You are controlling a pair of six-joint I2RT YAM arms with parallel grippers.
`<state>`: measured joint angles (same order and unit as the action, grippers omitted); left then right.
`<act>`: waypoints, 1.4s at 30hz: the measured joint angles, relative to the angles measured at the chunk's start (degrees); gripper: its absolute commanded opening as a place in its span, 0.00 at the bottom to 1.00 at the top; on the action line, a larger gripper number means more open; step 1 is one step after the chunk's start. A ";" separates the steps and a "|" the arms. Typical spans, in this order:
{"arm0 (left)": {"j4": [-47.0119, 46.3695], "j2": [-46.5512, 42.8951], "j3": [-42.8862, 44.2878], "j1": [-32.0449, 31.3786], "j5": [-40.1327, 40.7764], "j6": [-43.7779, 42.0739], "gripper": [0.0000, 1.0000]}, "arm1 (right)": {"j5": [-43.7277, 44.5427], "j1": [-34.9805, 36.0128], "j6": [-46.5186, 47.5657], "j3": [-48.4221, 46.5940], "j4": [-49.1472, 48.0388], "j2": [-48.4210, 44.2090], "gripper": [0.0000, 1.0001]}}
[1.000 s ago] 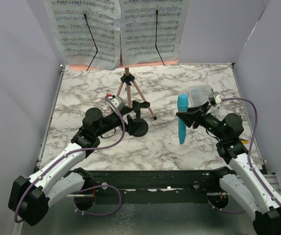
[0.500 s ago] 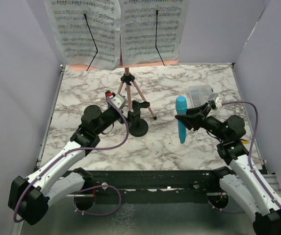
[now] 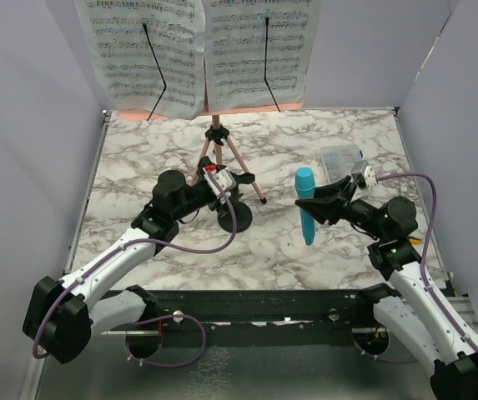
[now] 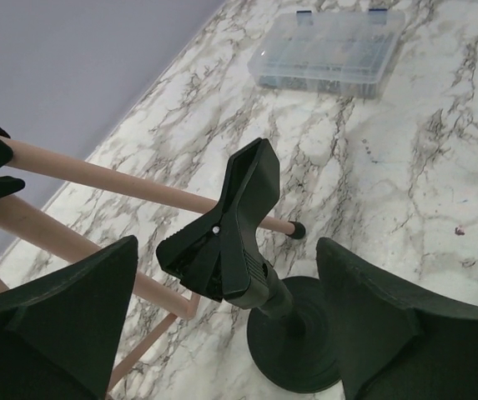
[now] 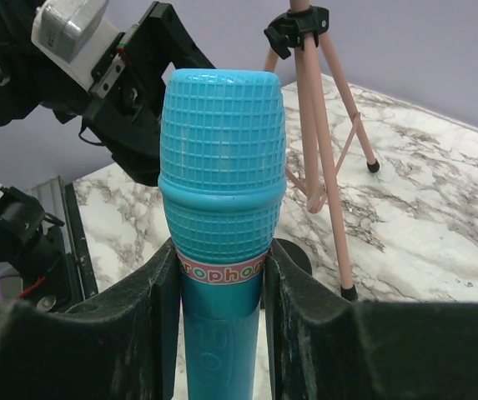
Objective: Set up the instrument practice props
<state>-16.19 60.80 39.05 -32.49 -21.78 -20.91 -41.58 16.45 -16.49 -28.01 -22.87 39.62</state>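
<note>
The pink music stand (image 3: 215,143) stands on tripod legs at the back, with two white sheet-music pages (image 3: 147,54) (image 3: 259,46) on it. The black round-based mic stand (image 3: 237,217) stands in front of it. In the left wrist view its clip (image 4: 239,221) and base (image 4: 301,346) lie between my fingers without visible contact. My left gripper (image 3: 230,196) (image 4: 226,321) is open around it. My right gripper (image 3: 324,204) (image 5: 220,283) is shut on the blue toy microphone (image 3: 306,204) (image 5: 222,167), held upright above the table, right of the mic stand.
A clear plastic compartment box (image 3: 340,158) (image 4: 330,54) lies at the back right, behind my right gripper. The pink tripod legs (image 4: 97,179) (image 5: 326,142) run close behind the mic stand. Grey walls enclose the marble table (image 3: 138,150) on three sides.
My left gripper has swung forward until its open fingers flank the mic stand. My right gripper has tilted the microphone slightly.
</note>
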 measured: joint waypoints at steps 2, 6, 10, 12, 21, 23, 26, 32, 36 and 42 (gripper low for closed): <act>0.17 1.31 0.22 0.00 -0.17 -1.99 0.76 | -0.46 0.00 -0.02 -0.02 0.02 0.24 0.00; 0.46 3.02 0.81 0.00 -0.35 -4.22 0.74 | -1.38 0.00 -0.22 -0.02 0.04 0.68 0.01; 0.46 4.74 1.73 0.00 -0.83 -5.33 0.66 | -1.66 0.00 -0.42 -0.07 0.04 0.72 0.01; 0.44 5.55 2.23 0.00 -1.29 -5.73 0.64 | -1.75 0.00 -0.42 -0.11 0.07 0.74 0.00; 1.03 7.19 4.22 0.00 -2.62 -6.47 0.47 | -1.79 0.00 -0.37 -1.95 2.01 0.70 0.01; 1.60 7.19 4.42 0.00 -3.04 -6.73 0.43 | -1.79 0.00 -0.37 -1.95 2.23 0.52 0.01; 1.99 6.97 4.44 0.00 -3.87 -7.04 0.42 | -1.79 0.00 -0.37 -1.95 2.49 0.26 0.01; 4.79 4.42 3.69 0.00 -6.69 -6.32 0.28 | -1.81 0.00 -0.44 -2.36 2.86 0.00 0.01; 6.03 2.25 2.89 0.00 -7.96 -4.59 0.27 | -1.81 0.00 -0.94 -3.48 2.84 -0.07 0.01; 6.45 -1.11 1.57 -0.50 -9.31 0.57 0.27 | -1.84 0.00 -2.16 -4.50 2.75 -0.55 0.01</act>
<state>-9.74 59.68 40.62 -32.99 -31.09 -20.34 -43.42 16.45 -18.65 -32.51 -20.12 39.07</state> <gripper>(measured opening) 0.518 0.375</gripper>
